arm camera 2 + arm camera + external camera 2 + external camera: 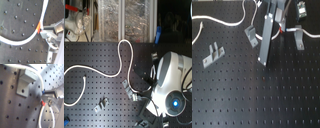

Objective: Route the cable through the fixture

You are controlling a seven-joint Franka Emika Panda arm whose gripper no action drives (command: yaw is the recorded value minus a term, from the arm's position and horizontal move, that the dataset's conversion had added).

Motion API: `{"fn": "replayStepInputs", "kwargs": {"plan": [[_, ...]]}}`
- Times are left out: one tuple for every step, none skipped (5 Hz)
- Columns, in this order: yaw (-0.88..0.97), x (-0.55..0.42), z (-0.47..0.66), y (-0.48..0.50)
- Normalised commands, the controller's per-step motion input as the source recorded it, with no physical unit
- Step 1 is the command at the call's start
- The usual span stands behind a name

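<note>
The white cable (219, 21) curves across the back of the black board, and in the second exterior view the cable (94, 70) loops from the left toward the arm. Its red tape band (43, 103) sits right at my gripper (45, 97), which is shut on the cable beside the band (38, 27). The fixture (298, 39) is an upright grey forked clip to the first exterior view's right of the gripper (276, 28). A stretch of cable (310, 34) runs past its top; I cannot tell whether it lies between the prongs.
A slanted grey clip (251, 36) stands just to the first exterior view's left of the gripper, and in the first wrist view the cable passes over this clip (25, 81). A low two-post bracket (213, 54) stands further left. Another grey clip (300, 9) is at the back right.
</note>
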Motion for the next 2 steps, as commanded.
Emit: {"fn": "replayStepInputs", "kwargs": {"plan": [[0.0,-0.148,0.0,0.151],[0.0,-0.034,0.0,0.104]]}}
